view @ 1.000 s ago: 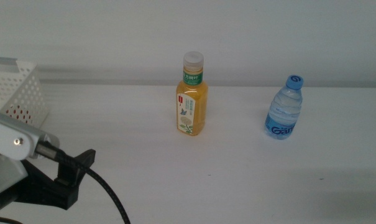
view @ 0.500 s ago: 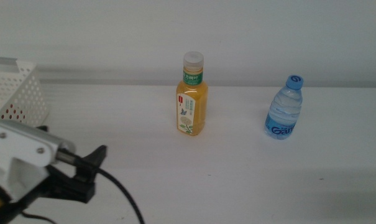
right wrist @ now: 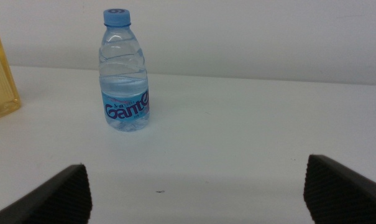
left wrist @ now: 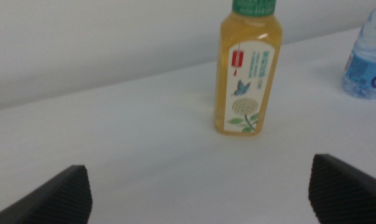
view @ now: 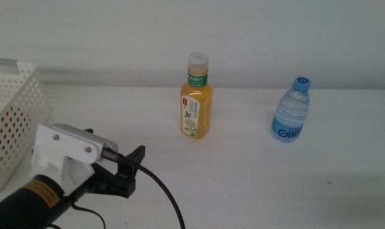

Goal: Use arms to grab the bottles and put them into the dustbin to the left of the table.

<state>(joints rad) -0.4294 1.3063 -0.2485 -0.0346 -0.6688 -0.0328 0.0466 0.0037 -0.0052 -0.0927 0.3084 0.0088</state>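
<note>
White tabletop (view: 243,172), plain and unmarked, backed by a bare pale wall; white perforated dustbin (view: 14,121) at its left edge, something red showing through the holes. Item one: orange juice bottle (view: 196,102), upright near the middle of the tabletop, white cap, green neck band, printed label; body looks full, so judged moderately heavy, stiff-walled and smooth, with flattish sides that should seat well between pads. Best hold is judged to be across the labelled body at mid-height, below the narrowing shoulder; the cap is too small and high to take safely, and a low or off-centre push could tip it. Item two: water bottle (view: 290,113), upright, well apart to the right of the juice, blue cap, clear ribbed wall, squat; judged lighter, thinner-walled and liable to dent or slip, best taken round the label band. Left gripper (left wrist: 200,186): jaws spread wide and empty, both tips showing in the left wrist view, the juice bottle (left wrist: 247,74) standing ahead of the gap, somewhat toward one tip, not yet between them. In the middle view that arm (view: 71,178) sits low at the left, near the dustbin. Right gripper (right wrist: 197,186): jaws likewise wide apart and empty, low at the near right, the water bottle (right wrist: 124,74) well ahead and off toward one tip.
</note>
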